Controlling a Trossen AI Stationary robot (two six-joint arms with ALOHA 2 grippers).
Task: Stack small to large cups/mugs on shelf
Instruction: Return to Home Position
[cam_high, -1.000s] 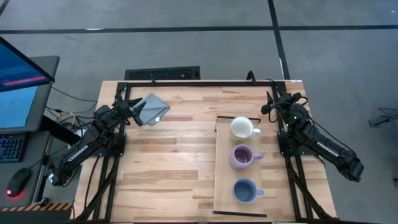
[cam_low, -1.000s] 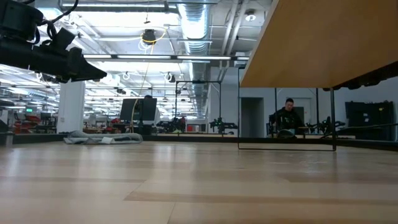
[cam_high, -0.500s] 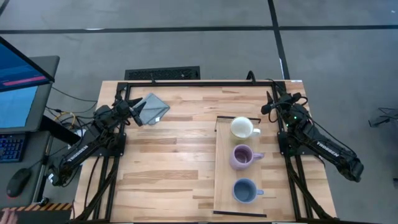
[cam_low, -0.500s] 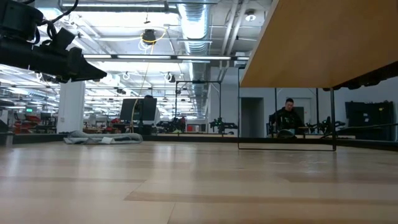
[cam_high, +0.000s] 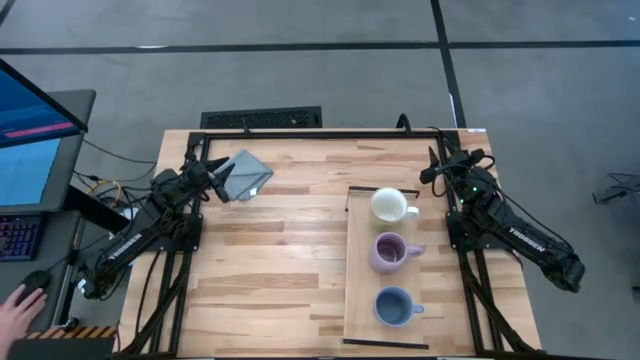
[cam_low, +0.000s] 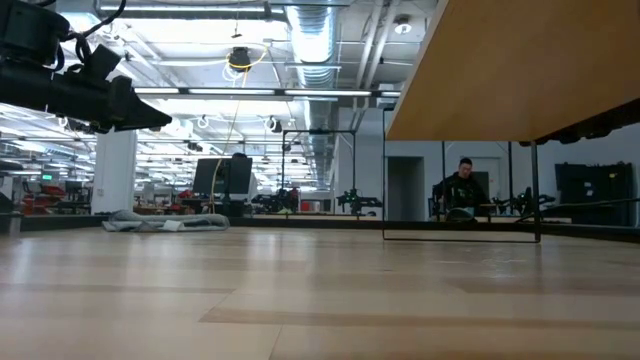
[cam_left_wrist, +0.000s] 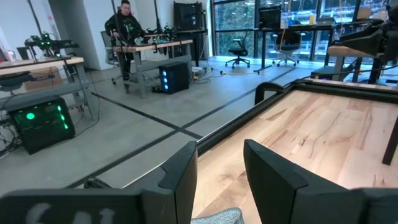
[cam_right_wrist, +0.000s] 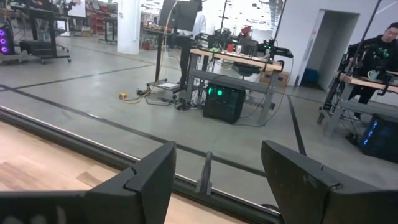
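- The three mugs are standing in a row along the shelf (cam_high: 357, 280), apart from one another, with their handles pointing toward the right arm's side. The cream-white mug (cam_high: 388, 205) is at the far end, the lavender mug (cam_high: 389, 251) in the middle, and the blue mug (cam_high: 393, 306) at the near end.
- The shelf is lying along the right half of the bench (cam_high: 280, 260); the low view is showing only its underside.
- Placing looks finished, and both arms are already parked.
- The right gripper (cam_high: 437, 165) is sitting by the bench's right edge, near the cream-white mug's handle but not touching it. Its fingers are spread wide and holding nothing.
- Any motion by this arm is best made outward and away from the handles, never across the row, since a knocked handle could turn or tip a mug.
- The left gripper (cam_high: 222, 183) is hovering at the grey cloth (cam_high: 245, 172) near the far left corner, well apart from the shelf. Its fingers are parted and empty.
- A person's hand (cam_high: 12, 308) is reaching in beside the bench, clear of both arms.
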